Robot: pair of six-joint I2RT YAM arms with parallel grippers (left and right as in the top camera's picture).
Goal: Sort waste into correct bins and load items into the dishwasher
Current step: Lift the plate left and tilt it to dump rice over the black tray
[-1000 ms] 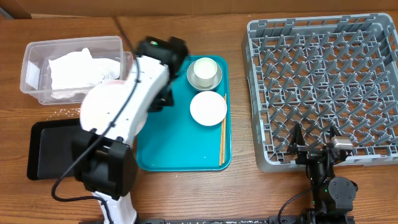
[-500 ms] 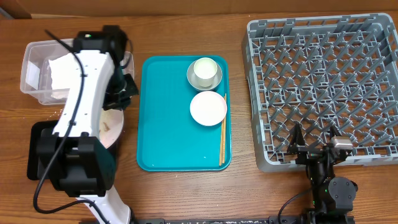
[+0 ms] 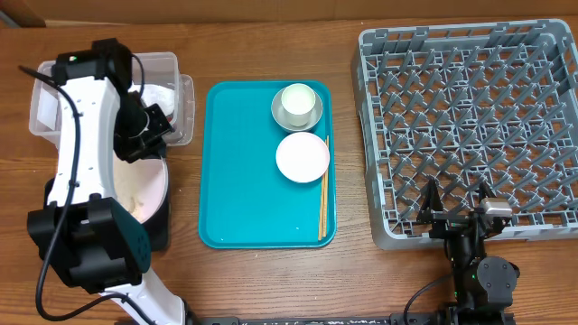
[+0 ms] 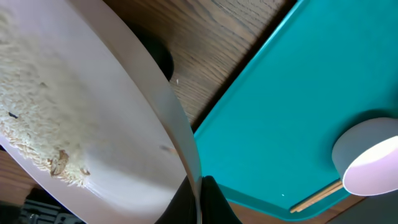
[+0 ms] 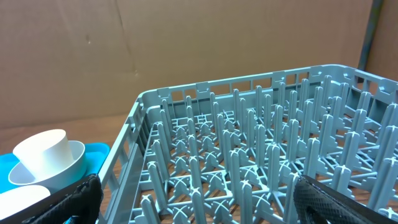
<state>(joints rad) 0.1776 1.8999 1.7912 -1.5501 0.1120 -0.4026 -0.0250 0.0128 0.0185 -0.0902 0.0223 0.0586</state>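
Observation:
My left gripper (image 3: 143, 137) is shut on the rim of the large white plate (image 3: 142, 187). It holds the plate tilted over the black tray (image 3: 164, 231), which is mostly hidden. In the left wrist view the fingers (image 4: 199, 200) pinch the plate (image 4: 93, 93), and rice grains (image 4: 37, 130) cling to its face. The clear tub (image 3: 47, 101) sits behind it, with a bit of white napkin (image 3: 163, 97) showing. The red wrapper is hidden. My right gripper (image 3: 456, 200) is open and empty at the front edge of the grey dish rack (image 3: 470, 117).
The teal tray (image 3: 244, 181) holds a pale cup (image 3: 297, 101) in a bowl, a white bowl (image 3: 302, 157) and wooden chopsticks (image 3: 322, 204). The right wrist view shows the rack pegs (image 5: 261, 155) and the cup (image 5: 42, 152).
My left arm has swung left with the plate, from over the teal tray's left edge to over the black tray. The right arm has not moved.

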